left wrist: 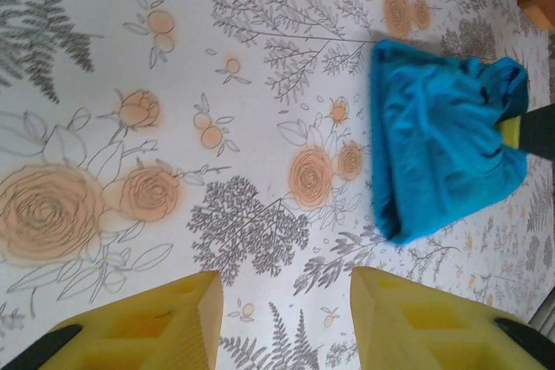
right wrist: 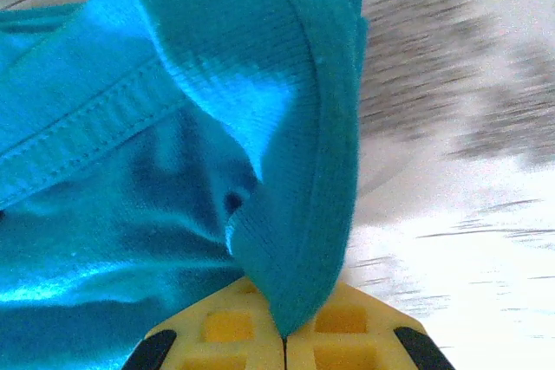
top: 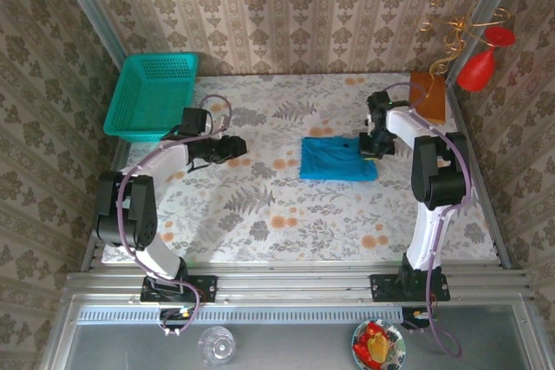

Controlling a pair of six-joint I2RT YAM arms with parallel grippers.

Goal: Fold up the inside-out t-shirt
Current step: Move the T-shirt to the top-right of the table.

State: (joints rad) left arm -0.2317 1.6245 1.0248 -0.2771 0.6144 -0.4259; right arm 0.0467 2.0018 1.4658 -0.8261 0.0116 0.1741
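The inside-out t-shirt [top: 336, 159] lies as a small blue-teal folded bundle right of the table's middle. My right gripper [top: 369, 146] is at its right edge. In the right wrist view it [right wrist: 284, 337] is shut on a ribbed hem of the t-shirt [right wrist: 173, 127], and the cloth rises from between the yellow fingertips. My left gripper [top: 239, 146] hovers well left of the bundle, apart from it. In the left wrist view it [left wrist: 286, 305] is open with bare tablecloth between the yellow fingers, and the t-shirt [left wrist: 442, 145] lies ahead to the right.
A rigid teal mesh basket [top: 154, 93] stands at the back left corner. A brown block [top: 427, 95] sits at the back right, near red ornaments [top: 479, 67] on a gold wire. The floral tablecloth [top: 260, 205] lies bare in front of the bundle.
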